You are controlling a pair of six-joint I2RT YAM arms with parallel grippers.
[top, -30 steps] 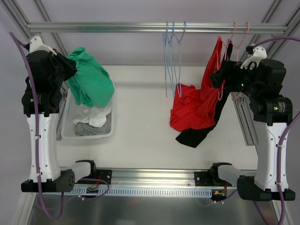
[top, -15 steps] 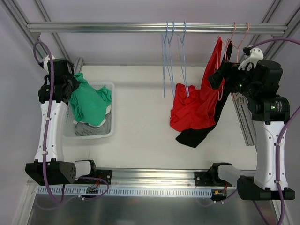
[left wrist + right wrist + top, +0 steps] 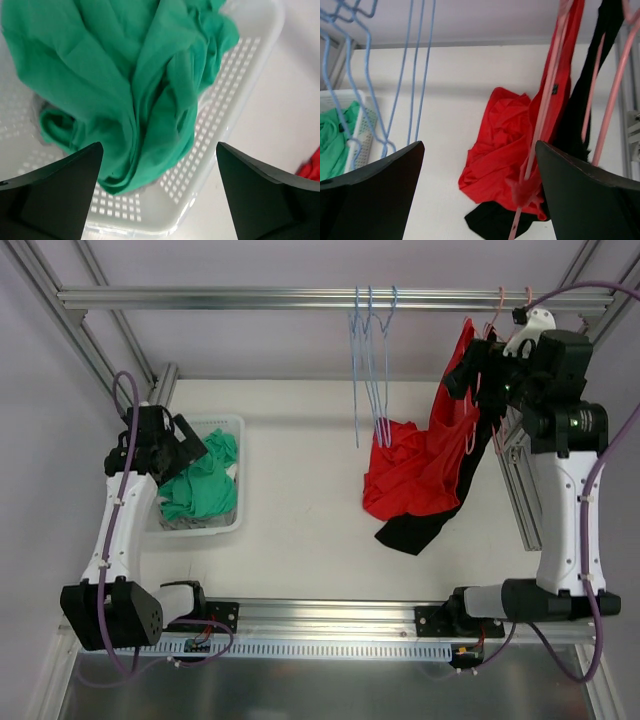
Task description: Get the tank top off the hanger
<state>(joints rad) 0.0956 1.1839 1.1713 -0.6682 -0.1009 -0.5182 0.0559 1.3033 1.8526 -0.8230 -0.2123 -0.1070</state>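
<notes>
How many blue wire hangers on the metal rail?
3, bunched midway along the metal rail: left blue wire hanger, middle hanger, right hanger. They overlap, so another may be hidden.

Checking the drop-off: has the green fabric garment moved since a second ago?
Yes. The green fabric garment has dropped toward the near edge, into the white perforated plastic basket, released by the left gripper.

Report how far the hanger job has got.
The green tank top lies in the white basket; the blue hangers hang bare. In hand: nothing; the left gripper is open above the basket, the right gripper open beside the pink hangers. The red top and black top hang there.
</notes>
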